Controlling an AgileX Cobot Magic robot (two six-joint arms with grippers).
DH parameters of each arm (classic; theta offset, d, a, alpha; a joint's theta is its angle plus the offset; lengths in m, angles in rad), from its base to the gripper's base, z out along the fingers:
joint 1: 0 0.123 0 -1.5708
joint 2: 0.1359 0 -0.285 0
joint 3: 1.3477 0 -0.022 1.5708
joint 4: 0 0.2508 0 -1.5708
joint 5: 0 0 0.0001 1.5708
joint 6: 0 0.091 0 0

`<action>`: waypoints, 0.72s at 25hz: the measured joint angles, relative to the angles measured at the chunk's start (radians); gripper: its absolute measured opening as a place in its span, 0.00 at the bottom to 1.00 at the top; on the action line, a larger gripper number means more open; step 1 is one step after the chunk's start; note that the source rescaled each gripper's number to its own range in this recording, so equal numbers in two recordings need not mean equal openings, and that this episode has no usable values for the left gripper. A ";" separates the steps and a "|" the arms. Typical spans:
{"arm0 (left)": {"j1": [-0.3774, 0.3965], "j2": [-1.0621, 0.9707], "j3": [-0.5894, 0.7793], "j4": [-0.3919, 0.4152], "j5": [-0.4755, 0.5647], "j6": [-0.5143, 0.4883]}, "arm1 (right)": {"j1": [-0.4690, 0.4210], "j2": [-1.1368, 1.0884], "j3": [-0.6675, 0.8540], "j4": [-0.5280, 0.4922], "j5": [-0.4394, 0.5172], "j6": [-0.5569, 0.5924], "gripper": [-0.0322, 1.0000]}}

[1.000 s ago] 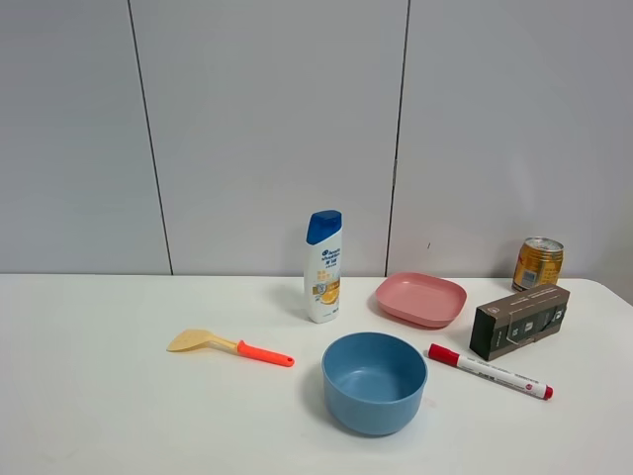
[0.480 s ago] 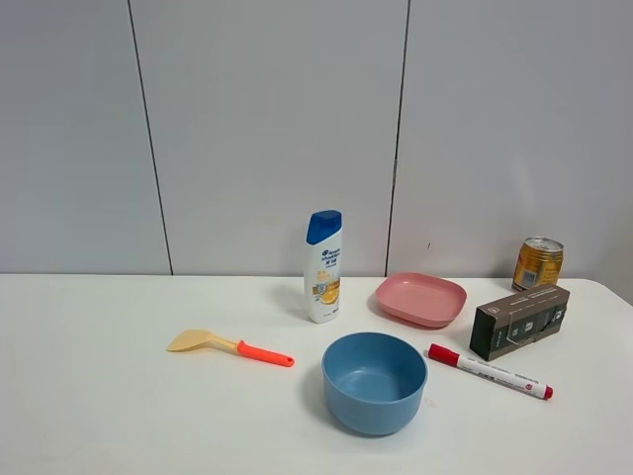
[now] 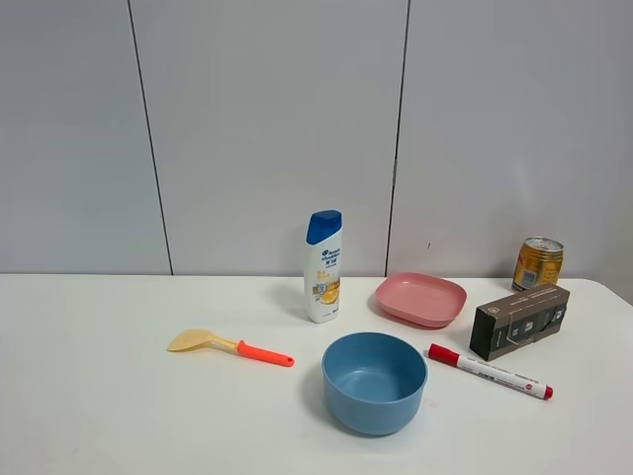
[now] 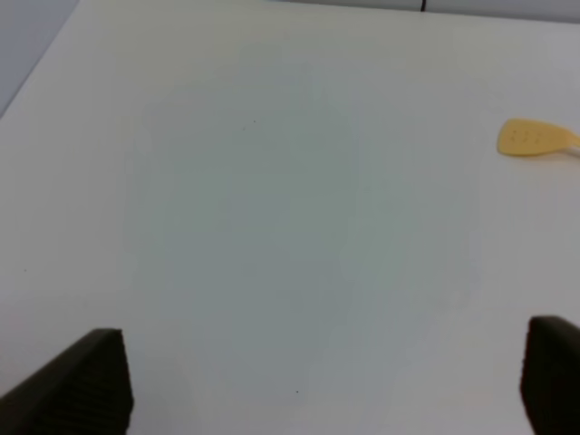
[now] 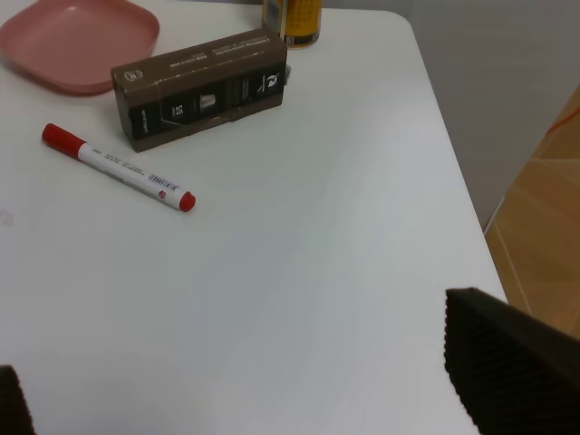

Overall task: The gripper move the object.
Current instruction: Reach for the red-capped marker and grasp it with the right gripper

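Note:
The marker [image 3: 490, 371], white barrel with red cap and red tail, lies flat on the white table right of the blue bowl [image 3: 374, 382] and just in front of the dark box [image 3: 519, 320]. It also shows in the right wrist view [image 5: 118, 166]. No arm shows in the exterior high view. My right gripper [image 5: 263, 394] is open and empty, well apart from the marker, with only its dark fingertips [image 5: 507, 362] in view. My left gripper [image 4: 317, 399] is open and empty over bare table, its fingertips [image 4: 86, 385] at the frame's corners.
A beige spatula [image 3: 229, 345] with orange-red handle lies at the left; its blade shows in the left wrist view [image 4: 535, 139]. A shampoo bottle [image 3: 323, 267], a pink plate [image 3: 420, 299] and a gold can [image 3: 538, 262] stand behind. The table's right edge [image 5: 453, 172] is near the box.

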 joint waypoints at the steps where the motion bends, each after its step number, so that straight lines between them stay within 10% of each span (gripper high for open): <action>1: 0.000 0.000 0.000 0.000 0.000 0.000 | 0.000 0.014 -0.012 0.000 0.016 0.000 0.91; 18: 0.000 0.000 0.000 0.000 0.000 0.000 | 0.000 0.531 -0.434 0.019 0.032 -0.197 0.91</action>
